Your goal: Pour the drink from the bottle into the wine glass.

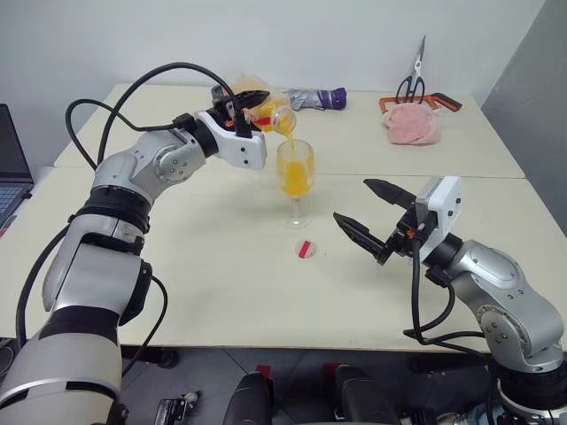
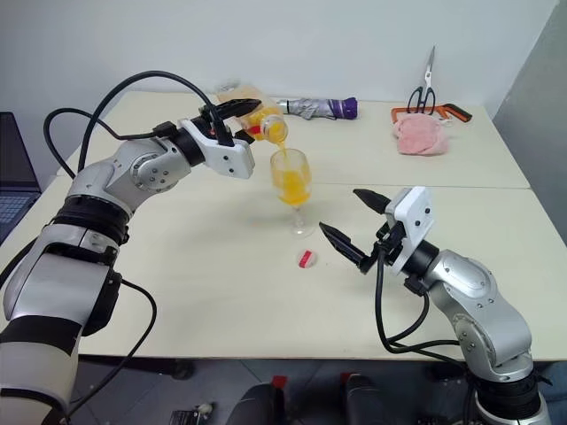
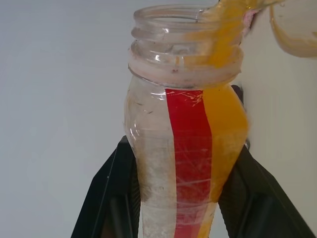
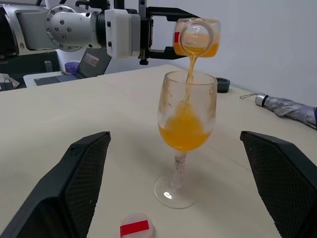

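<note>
While you read the head views, count one bottle (image 1: 270, 115), one wine glass (image 1: 296, 173), one loose cap (image 1: 305, 250) and two claws. You see the left claw (image 1: 251, 104) clamped on the bottle, raised over the worktop (image 1: 221, 266); the bottle lies tipped with its long axis near level, its open mouth aimed down at the glass rim. A stream of the drink (image 4: 184, 130) falls into the bowl, which is partly full. The glass stands upright near the worktop's middle, with the cap lying just in front of its foot. Your right claw (image 1: 366, 212) hangs spread wide, holding nothing, beside the glass but apart from it. From the right wrist you see the stream and the bottle's round mouth; from the left wrist you see the red stripe (image 3: 190, 163) along the bottle wall between the black fingers (image 3: 114, 198).
</note>
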Robot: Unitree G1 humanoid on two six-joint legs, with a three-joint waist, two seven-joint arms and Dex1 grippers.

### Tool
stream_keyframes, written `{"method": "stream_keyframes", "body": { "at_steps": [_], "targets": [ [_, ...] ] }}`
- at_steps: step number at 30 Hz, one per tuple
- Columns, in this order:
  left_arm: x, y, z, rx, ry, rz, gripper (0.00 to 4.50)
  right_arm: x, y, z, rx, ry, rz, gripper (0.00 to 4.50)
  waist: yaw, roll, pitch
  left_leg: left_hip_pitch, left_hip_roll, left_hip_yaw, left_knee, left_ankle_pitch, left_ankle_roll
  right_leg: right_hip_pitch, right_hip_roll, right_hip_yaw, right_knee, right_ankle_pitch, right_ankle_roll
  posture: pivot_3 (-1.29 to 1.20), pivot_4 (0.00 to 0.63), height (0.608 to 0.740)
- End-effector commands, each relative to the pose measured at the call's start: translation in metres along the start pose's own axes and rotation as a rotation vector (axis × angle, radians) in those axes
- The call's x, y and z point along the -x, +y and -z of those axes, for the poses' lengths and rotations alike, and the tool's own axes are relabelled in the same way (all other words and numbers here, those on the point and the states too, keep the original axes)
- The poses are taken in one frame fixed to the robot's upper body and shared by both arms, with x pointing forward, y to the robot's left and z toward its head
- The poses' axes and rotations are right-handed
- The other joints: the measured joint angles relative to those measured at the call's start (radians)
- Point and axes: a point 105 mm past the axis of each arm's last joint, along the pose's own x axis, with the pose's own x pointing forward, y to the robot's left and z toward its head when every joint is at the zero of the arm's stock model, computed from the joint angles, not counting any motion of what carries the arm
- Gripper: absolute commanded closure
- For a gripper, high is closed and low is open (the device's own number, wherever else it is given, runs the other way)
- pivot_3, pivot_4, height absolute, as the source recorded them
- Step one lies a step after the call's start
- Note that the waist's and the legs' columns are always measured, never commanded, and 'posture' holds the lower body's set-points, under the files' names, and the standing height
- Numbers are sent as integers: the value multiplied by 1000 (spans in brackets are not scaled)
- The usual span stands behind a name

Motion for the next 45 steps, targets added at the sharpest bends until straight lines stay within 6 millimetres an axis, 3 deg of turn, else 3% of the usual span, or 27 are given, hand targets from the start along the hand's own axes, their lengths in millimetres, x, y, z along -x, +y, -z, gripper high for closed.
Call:
{"method": "stream_keyframes", "body": {
  "at_steps": [1, 33, 45],
  "targets": [
    [-1, 28, -1, -41, -13, -76, 2829, 0, 3, -10, 22, -40, -14, 0, 0, 0, 0, 0, 0, 0, 0, 0, 0, 0, 0, 0, 0, 0, 0, 0, 150, 740],
    [-3, 23, 1, -16, 6, -71, 2829, 1, 5, -10, 23, -31, -24, 0, 0, 0, 0, 0, 0, 0, 0, 0, 0, 0, 0, 0, 0, 0, 0, 0, 150, 740],
    [-7, 18, 6, 162, 54, -109, 2829, -2, 4, -16, 29, -64, -18, 0, 0, 0, 0, 0, 0, 0, 1, 0, 0, 0, 0, 0, 1, 0, 0, 0, 150, 740]
  ]
}}
